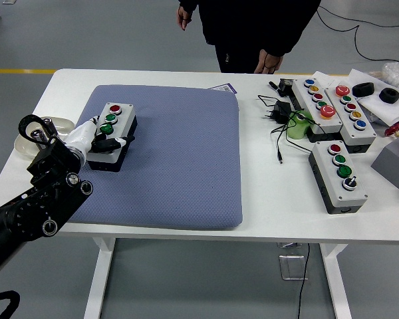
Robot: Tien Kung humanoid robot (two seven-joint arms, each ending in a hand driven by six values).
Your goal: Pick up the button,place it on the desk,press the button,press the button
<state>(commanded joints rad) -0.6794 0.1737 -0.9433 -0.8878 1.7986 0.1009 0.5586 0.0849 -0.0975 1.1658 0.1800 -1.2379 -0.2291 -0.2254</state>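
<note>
The robot's black left arm point(33, 212) reaches in from the lower left corner, angled up and to the right, its wrist raised. The white left hand point(96, 138) sits at the arm's far end, palm turned right, fingers point(113, 141) open and pointing right. A person's hands point(269, 63) hang at the far edge, fingers loosely down.
</note>
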